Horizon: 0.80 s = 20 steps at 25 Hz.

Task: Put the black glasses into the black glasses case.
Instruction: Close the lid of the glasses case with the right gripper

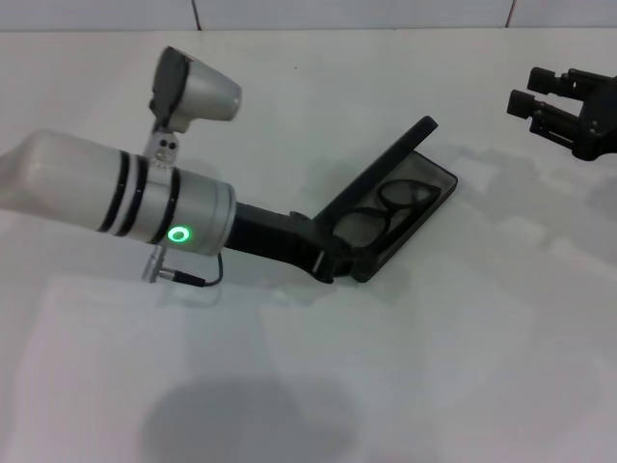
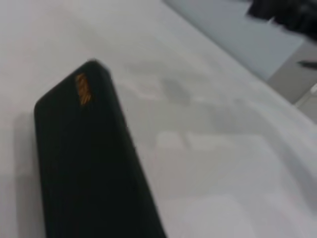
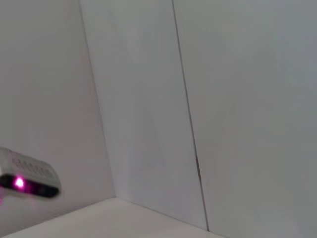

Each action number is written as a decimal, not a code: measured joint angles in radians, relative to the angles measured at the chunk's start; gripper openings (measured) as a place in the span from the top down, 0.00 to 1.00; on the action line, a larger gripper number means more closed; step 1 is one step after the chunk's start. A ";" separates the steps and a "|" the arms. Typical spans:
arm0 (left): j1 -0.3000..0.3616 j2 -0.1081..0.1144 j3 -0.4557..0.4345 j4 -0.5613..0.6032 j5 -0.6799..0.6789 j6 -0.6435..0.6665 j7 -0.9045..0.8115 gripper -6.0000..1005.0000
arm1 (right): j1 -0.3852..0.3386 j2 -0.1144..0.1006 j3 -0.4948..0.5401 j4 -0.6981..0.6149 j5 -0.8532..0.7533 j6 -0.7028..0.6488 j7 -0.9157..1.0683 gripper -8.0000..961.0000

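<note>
The black glasses [image 1: 386, 214] already lie inside the tray of the black glasses case [image 1: 405, 207], which rests open on the tabletop [image 1: 463, 347] near its centre. The left tool [image 1: 323, 258] sits at the near end of the case, at the lid's lower edge; whether its fingers are spread or closed cannot be told. The right tool [image 1: 540, 96] hangs at the far right, well apart from the case, fingers spread and holding nothing.

The step in hand appears to be closing the lid. Push the raised lid over toward the tray with steady contact along its outer face, where the orange logo [image 2: 82, 88] shows. Keep the base from sliding.

The long axis of the case runs diagonally, from near-centre toward far-right. The glasses lie along the same axis, lenses side by side.
</note>
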 joint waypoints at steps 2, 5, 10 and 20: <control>0.023 0.001 -0.008 0.031 -0.003 0.009 0.001 0.98 | -0.001 0.000 0.000 0.000 0.000 0.002 0.000 0.57; 0.034 0.003 -0.009 0.039 0.007 0.000 0.000 0.98 | 0.000 -0.001 0.000 0.000 0.000 0.004 0.000 0.57; 0.038 0.001 -0.008 0.033 0.049 -0.025 -0.004 0.98 | 0.008 -0.001 0.000 0.000 0.000 0.006 -0.001 0.58; 0.016 -0.002 0.000 -0.031 0.060 -0.087 0.000 0.98 | 0.010 0.002 0.000 -0.001 0.005 0.007 -0.002 0.59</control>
